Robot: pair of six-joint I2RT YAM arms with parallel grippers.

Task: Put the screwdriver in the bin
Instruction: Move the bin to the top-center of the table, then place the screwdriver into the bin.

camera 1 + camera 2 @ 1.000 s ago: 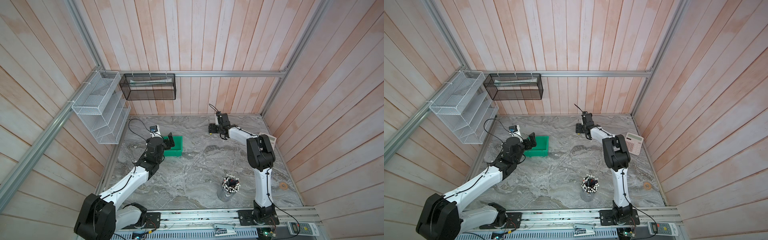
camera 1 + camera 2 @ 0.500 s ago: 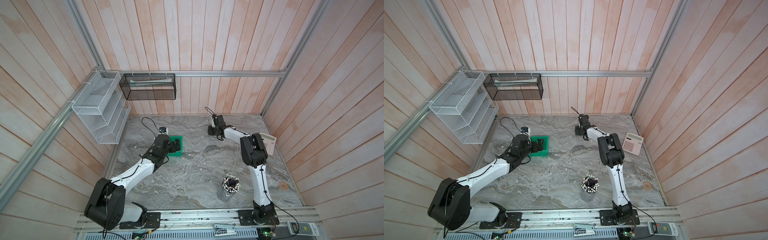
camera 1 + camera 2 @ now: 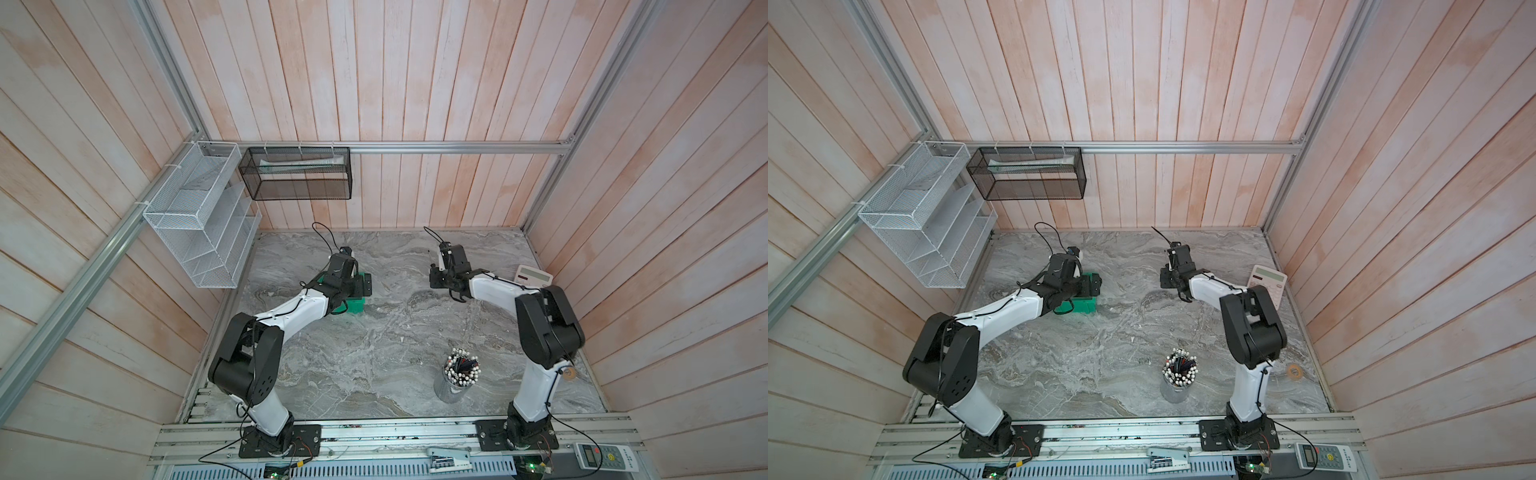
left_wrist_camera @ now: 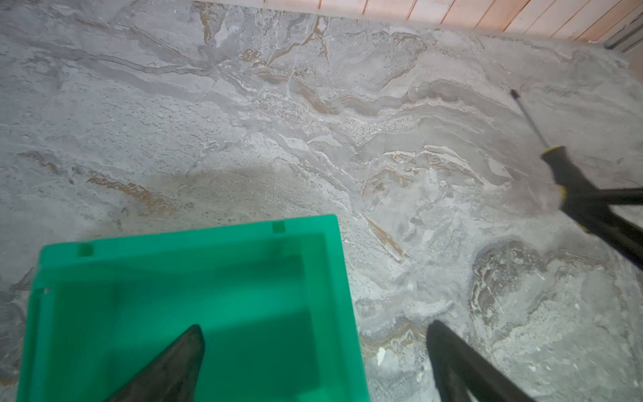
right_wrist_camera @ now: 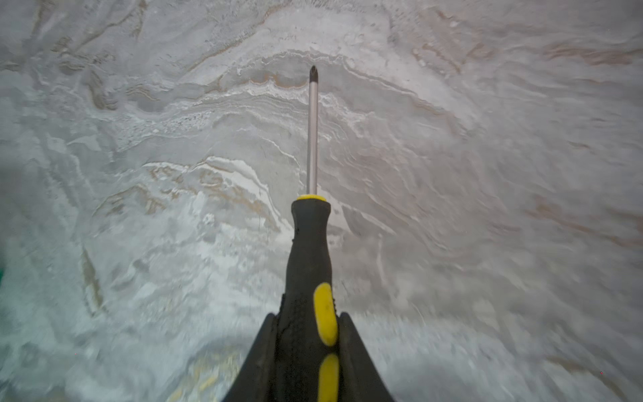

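1. Right wrist view, nearest first: the right gripper [image 5: 308,334] has its two black fingers [image 5: 355,351] pressed against the sides of the screwdriver [image 5: 308,250], pinching the black handle with its yellow inlays.
2. Beyond the fingers the handle narrows to a yellow collar, and the thin metal shaft runs straight on to a dark cross tip, lifted over the grey marbled tabletop [image 5: 487,174].
3. Left wrist view: the left gripper [image 4: 313,362] is spread wide and holds nothing. One finger [image 4: 170,365] hangs over the inside of the bin [image 4: 195,243], the other over the bare tabletop just beside the bin's wall.
4. The green bin shows nothing inside in this view. Farther off, the screwdriver [image 4: 563,174] appears in the right gripper's fingers, well apart from the bin.
5. In both top views, towards the near edge, a metal cup of white-capped pens [image 3: 459,372] [image 3: 1179,370] stands to the left of the right arm's base.
6. Farther in, the left gripper [image 3: 357,284] [image 3: 1090,286] sits above the bin [image 3: 355,306] [image 3: 1086,306], while the right gripper [image 3: 436,279] [image 3: 1165,279] is level with it across open tabletop.
7. A calculator [image 3: 534,275] [image 3: 1268,278] lies near the right wall.
8. Farthest back, a white wire rack [image 3: 199,216] and a black mesh basket [image 3: 297,174] hang on the walls.
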